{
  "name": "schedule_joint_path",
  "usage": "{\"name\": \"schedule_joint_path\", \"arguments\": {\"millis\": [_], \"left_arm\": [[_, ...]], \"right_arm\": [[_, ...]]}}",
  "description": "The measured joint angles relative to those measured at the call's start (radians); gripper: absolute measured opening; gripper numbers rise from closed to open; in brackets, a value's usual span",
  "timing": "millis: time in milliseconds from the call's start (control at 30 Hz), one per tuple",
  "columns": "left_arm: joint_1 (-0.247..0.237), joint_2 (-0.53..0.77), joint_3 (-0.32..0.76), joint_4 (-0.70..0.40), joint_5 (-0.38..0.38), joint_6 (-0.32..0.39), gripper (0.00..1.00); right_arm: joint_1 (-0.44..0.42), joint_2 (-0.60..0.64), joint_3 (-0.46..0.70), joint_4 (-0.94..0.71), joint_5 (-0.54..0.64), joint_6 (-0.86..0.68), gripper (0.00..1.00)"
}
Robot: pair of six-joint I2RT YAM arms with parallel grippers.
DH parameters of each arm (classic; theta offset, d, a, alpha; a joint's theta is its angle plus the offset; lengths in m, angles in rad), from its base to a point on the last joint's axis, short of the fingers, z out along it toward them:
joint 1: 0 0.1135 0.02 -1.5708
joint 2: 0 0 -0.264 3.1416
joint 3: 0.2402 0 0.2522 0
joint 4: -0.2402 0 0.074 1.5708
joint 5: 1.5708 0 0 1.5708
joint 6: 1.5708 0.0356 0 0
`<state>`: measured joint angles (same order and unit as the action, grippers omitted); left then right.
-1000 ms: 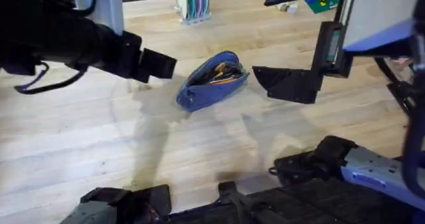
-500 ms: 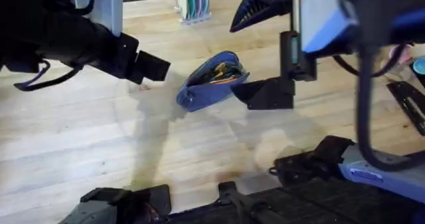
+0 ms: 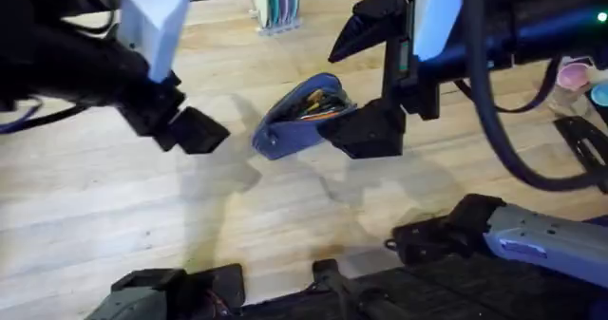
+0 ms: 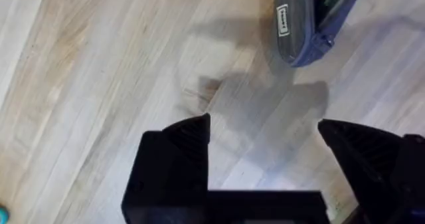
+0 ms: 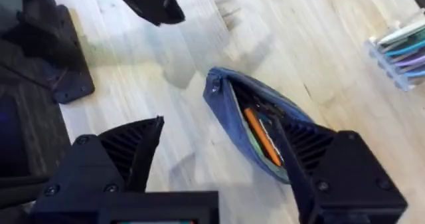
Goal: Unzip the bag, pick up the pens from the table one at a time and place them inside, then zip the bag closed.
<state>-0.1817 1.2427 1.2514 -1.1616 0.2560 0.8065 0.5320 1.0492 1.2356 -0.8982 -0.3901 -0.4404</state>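
Evidently the bag has been left lying on the table near its middle, with its zipper undone and its mouth gaping, so that the pens, an orange one and others beside it, can be seen resting inside. The right gripper is held well above the bag's near end with its fingers spread wide apart and nothing between them; in the right wrist view one finger stands on each side of the pouch, a stance that would suit either steadying the fabric or reaching for the zipper pull, though the pull itself cannot be made out. The left gripper is likewise held open and empty, kept off to the side of the bag's rounded end over bare wood, probably so that the other arm is given room. No loose pen is seen on the tabletop, so the filling is judged finished and the closing of the zipper is judged to be the step in hand.
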Motion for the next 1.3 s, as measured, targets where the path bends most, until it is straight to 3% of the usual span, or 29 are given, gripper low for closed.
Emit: {"name": "schedule_joint_path", "arguments": {"millis": [133, 300, 467, 600, 800, 1300], "left_arm": [[0.124, 0.0, -0.002, -0.057, 0.133, 0.135, 0.994], [0.262, 0.0, -0.029, -0.129, 0.299, 0.352, 0.993], [0.318, 0.0, -0.082, -0.144, 0.38, 0.54, 0.993], [0.34, 0.0, -0.139, -0.125, 0.388, 0.65, 0.993], [0.348, 0.01, -0.155, -0.109, 0.388, 0.709, 0.992], [0.348, 0.01, -0.155, -0.102, 0.388, 0.731, 0.993]], "right_arm": [[0.0, 0.0, 0.0, 0.0, 0.0, 0.025, 0.997], [0.001, 0.0, 0.0, 0.0, 0.036, 0.073, 0.997], [0.001, 0.0, 0.0, 0.0, 0.109, 0.175, 0.998], [0.011, 0.0, 0.0, -0.001, 0.184, 0.273, 0.998], [0.06, 0.008, 0.0, 0.002, 0.282, 0.394, 0.998], [0.102, 0.152, 0.0, -0.004, 0.217, 0.463, 0.998]]}}
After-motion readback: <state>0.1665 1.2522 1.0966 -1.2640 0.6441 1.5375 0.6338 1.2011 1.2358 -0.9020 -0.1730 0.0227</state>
